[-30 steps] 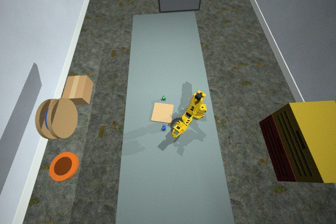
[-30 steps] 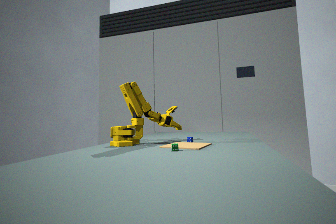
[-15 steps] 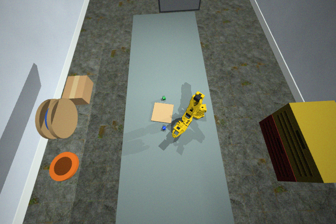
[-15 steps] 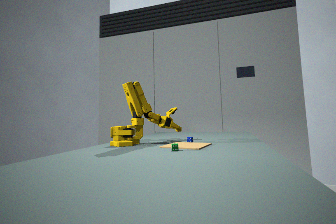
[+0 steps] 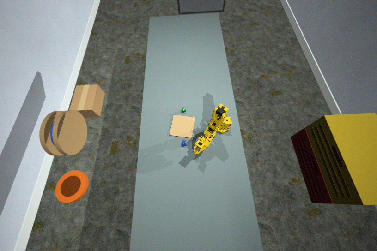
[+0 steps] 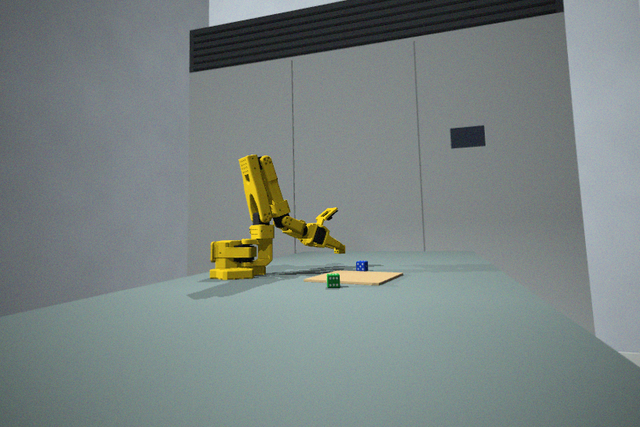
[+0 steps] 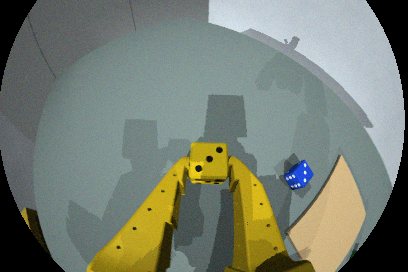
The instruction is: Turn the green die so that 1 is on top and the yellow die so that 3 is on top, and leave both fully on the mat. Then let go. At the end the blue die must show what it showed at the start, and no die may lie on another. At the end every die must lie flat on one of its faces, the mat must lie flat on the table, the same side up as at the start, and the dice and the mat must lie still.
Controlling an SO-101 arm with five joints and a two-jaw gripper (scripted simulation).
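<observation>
At the lower centre of the wrist view, the tool (image 5: 195, 152) (image 6: 341, 250) (image 7: 209, 166) is pinching the yellow die (image 7: 209, 160), whose three-pip face is facing the camera; neither other view is clearly showing that die. Right of it, the blue die (image 5: 184, 143) (image 6: 361, 265) (image 7: 299, 175) is lying near the mat (image 5: 182, 126) (image 6: 361, 277) (image 7: 330, 216). Just above the mat in the top view, the green die (image 5: 184, 109) (image 6: 333, 280) is sitting on the surface (image 5: 185, 59) (image 6: 310, 349) (image 7: 125, 76), its six-pip side showing only in the exterior view.
</observation>
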